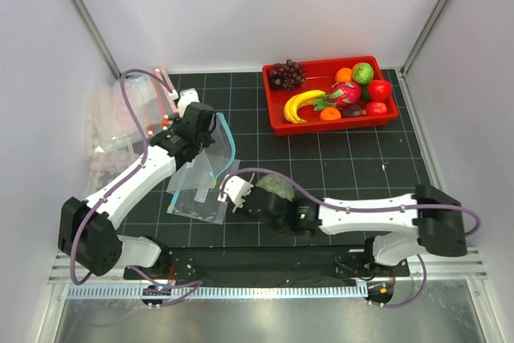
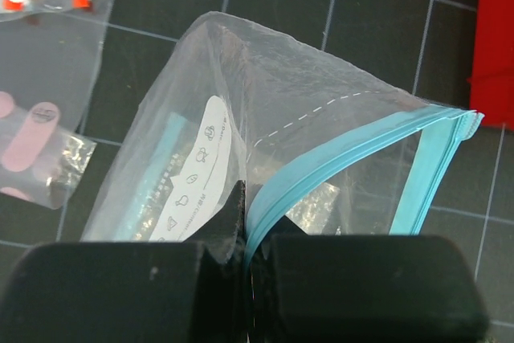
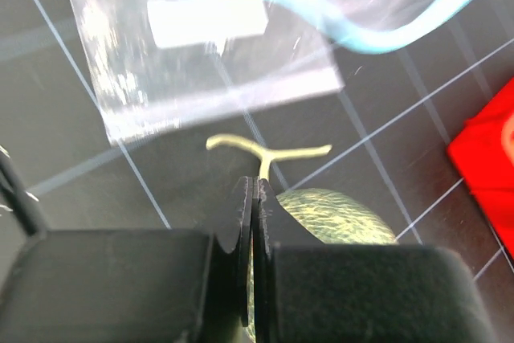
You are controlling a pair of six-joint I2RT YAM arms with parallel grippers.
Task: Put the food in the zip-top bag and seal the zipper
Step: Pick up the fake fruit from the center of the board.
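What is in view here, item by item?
zip-top bag: one, clear with teal-blue zipper, centre-left, mouth lifted
melon: one, dull green, centre, beside the bag
tray: one, red, far right
banana: one, yellow, in tray
grapes: one bunch, dark purple, in tray
dragon fruit: one, pink, in tray
small round fruits: several, orange, green, red, in tray
spare bags: pile, clear with pink-red strips, far left
left gripper: black, jaws shut on zipper
right gripper: black, jaws shut, empty

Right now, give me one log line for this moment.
left gripper: shut on zip-top bag at zipper, mouth held open | right gripper: shut, empty | melon: outside bag
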